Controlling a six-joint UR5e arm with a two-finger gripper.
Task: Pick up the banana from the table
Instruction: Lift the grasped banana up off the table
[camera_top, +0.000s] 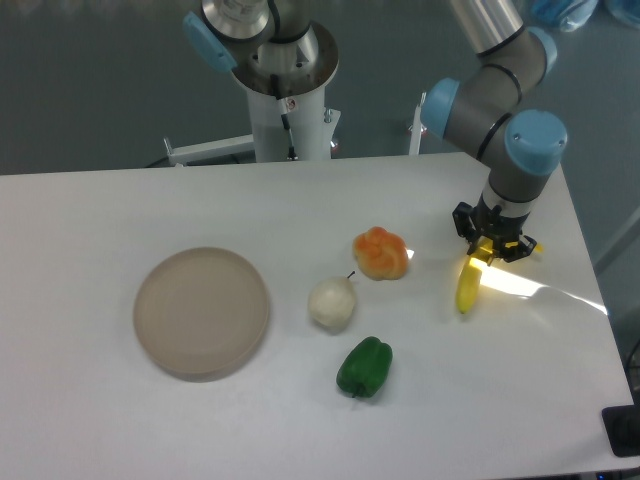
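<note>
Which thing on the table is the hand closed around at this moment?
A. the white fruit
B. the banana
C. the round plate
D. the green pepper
B: the hand is closed on the middle of the banana, at the right side of the table; the pepper, plate and white fruit lie apart from it.
</note>
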